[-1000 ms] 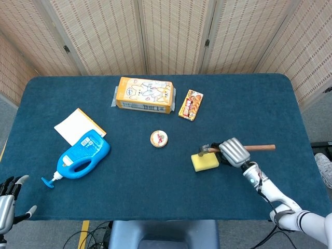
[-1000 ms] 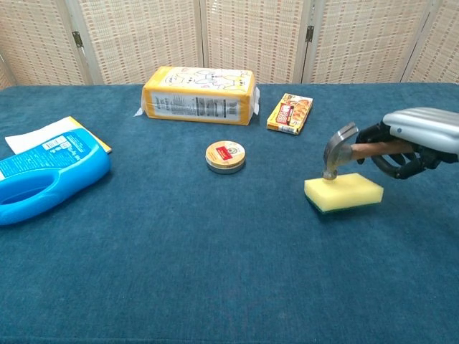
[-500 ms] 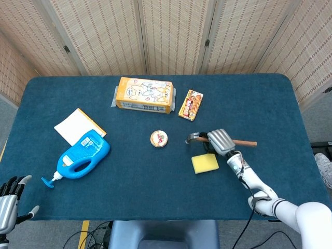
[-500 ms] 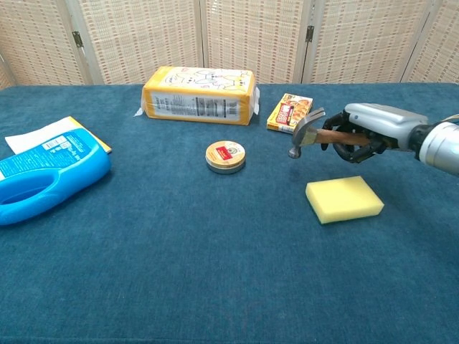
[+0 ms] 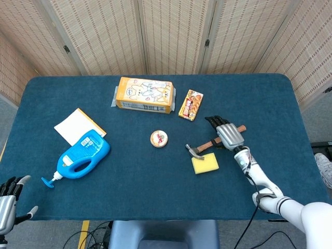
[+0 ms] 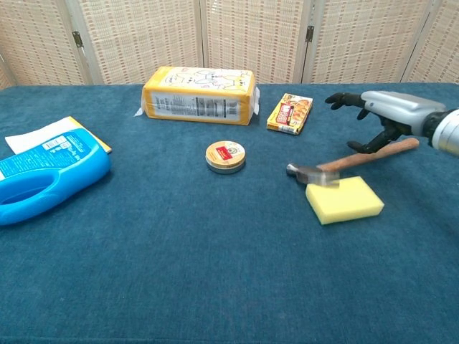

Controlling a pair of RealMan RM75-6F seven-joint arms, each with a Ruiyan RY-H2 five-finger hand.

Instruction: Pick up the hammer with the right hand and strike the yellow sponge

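Observation:
The hammer (image 5: 207, 145) (image 6: 351, 160) lies slanted, its metal head (image 6: 301, 170) at the back left corner of the yellow sponge (image 5: 205, 164) (image 6: 344, 199) and its wooden handle running back to the right. My right hand (image 5: 227, 134) (image 6: 391, 107) hovers over the handle's far half with its fingers spread and gripping nothing. Whether its thumb touches the handle I cannot tell. My left hand (image 5: 8, 205) shows at the bottom left off the table edge, fingers apart and empty.
A round tin (image 5: 158, 138) (image 6: 225, 156) sits left of the sponge. Behind stand a yellow tissue pack (image 5: 144, 94) (image 6: 199, 94) and a small snack box (image 5: 191, 104) (image 6: 290, 113). A blue detergent bottle (image 5: 83, 154) (image 6: 43, 179) and a notepad (image 5: 77, 124) lie far left.
The right hand struck the sponge with the hammer, lifted it back and left, then spread its fingers. The hammer has dropped beside the sponge's back left corner.

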